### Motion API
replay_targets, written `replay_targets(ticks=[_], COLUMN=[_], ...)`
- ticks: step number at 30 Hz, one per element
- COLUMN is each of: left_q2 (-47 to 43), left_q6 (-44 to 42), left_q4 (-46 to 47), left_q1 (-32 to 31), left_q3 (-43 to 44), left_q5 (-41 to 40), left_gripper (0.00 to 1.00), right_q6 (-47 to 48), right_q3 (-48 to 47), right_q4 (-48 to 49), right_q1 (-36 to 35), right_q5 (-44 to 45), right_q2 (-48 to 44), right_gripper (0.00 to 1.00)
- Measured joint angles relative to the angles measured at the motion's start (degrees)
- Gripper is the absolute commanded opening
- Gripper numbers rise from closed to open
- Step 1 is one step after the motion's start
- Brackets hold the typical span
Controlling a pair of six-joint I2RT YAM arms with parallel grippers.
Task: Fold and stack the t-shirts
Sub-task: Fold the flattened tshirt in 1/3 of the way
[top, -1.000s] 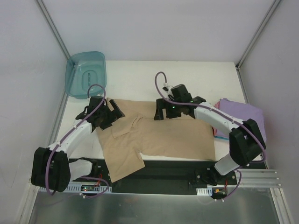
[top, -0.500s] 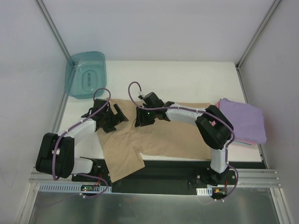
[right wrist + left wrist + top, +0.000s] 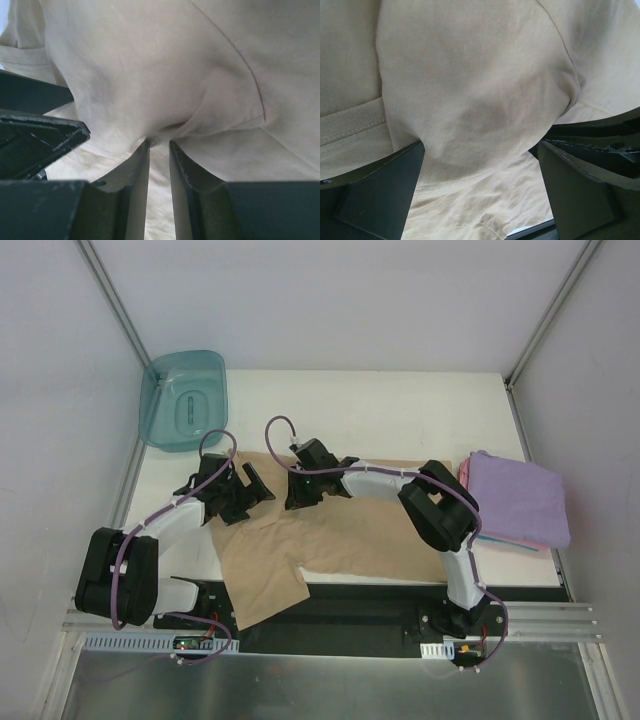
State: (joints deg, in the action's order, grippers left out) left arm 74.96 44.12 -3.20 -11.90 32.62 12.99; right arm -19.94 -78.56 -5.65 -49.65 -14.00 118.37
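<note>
Evidently the tan t-shirt [image 3: 340, 540] is mid-fold. It lies across the near middle of the table [image 3: 400, 410], one corner hanging over the near edge. Within the last second the right gripper [image 3: 300, 492] has swept leftward over it, from near the shirt's middle to just beside the left gripper [image 3: 245, 490]. The right wrist view shows its jaws nearly together, closing on a gathered fold of tan cloth. The left jaws stand wide apart with a bulge of the same cloth between them, so a handover or shared pinch looks likely. At the right edge, the lavender t-shirt [image 3: 515, 495] lies folded on the pink t-shirt [image 3: 464, 472], awaiting the third. The teal tub [image 3: 185, 400] sits in the far left corner, with no cloth visible inside.
</note>
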Motion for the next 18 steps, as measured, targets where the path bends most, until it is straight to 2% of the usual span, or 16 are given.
replay_targets(ticks=[7,11,13,18], left_q2=[-0.5,-0.7,-0.9,-1.2], left_q6=[0.0,0.0,0.1,0.1], left_q4=[0.7,0.8,0.9,1.2], left_q1=[0.0,0.0,0.0,0.0], left_q3=[-0.6,-0.8,-0.9,-1.3], left_q5=[0.0,-0.1,-0.1,-0.3], left_gripper=[0.99,0.99,0.99,0.99], right_q6=[-0.4,-0.6,-0.9,-1.6], right_q3=[-1.2,-1.6,-1.9,-1.9], right_q4=[0.3,0.5,0.6,0.7], right_q1=[-0.1,-0.2,-0.2,-0.2], right_q5=[0.1,0.1,0.1,0.1], right_q2=[0.7,1.0,1.3,1.4], right_gripper=[0.25,0.13,0.01,0.01])
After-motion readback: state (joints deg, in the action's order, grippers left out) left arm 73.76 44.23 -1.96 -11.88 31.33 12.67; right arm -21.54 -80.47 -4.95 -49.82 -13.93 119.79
